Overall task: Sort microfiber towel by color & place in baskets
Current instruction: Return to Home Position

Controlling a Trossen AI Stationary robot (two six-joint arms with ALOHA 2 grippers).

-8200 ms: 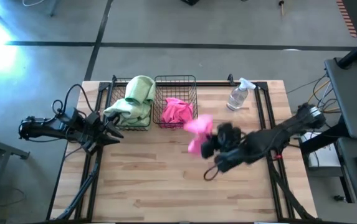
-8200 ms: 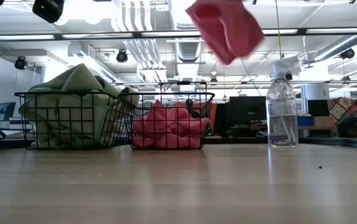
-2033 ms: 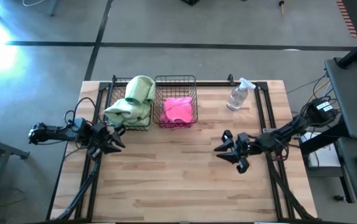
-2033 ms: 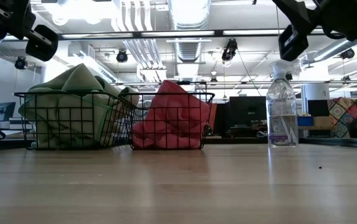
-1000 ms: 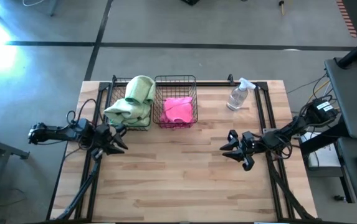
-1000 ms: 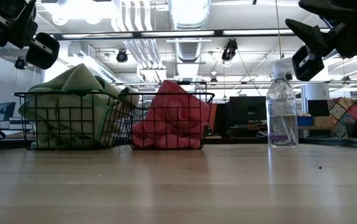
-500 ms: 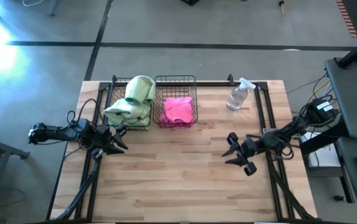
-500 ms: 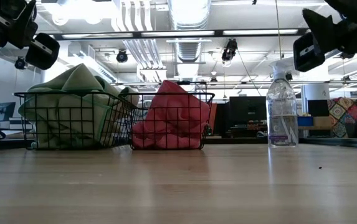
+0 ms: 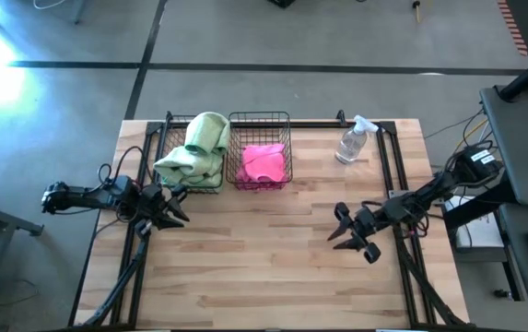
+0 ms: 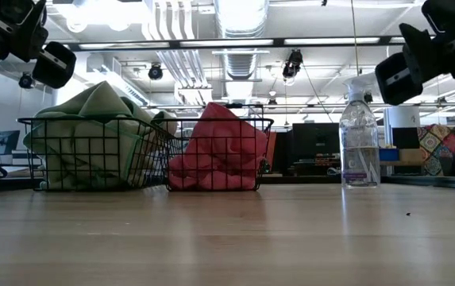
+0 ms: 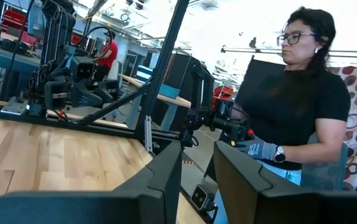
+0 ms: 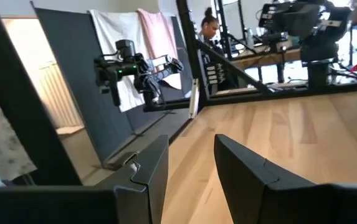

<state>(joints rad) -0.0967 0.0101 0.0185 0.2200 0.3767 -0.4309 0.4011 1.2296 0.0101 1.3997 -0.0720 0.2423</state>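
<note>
Green towels [image 9: 199, 148] and pink towels [image 9: 265, 164] were kept in separate baskets [image 9: 260, 114]; left hand [image 9: 175, 207] and right hand [image 9: 337, 227] were held open, empty, as sorting seemed finished.

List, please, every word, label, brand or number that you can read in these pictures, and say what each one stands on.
No text can be read in any view.
Spray bottle: it has a label, but the print is too blurred to read.
Baskets and towels: no writing shows.
</note>
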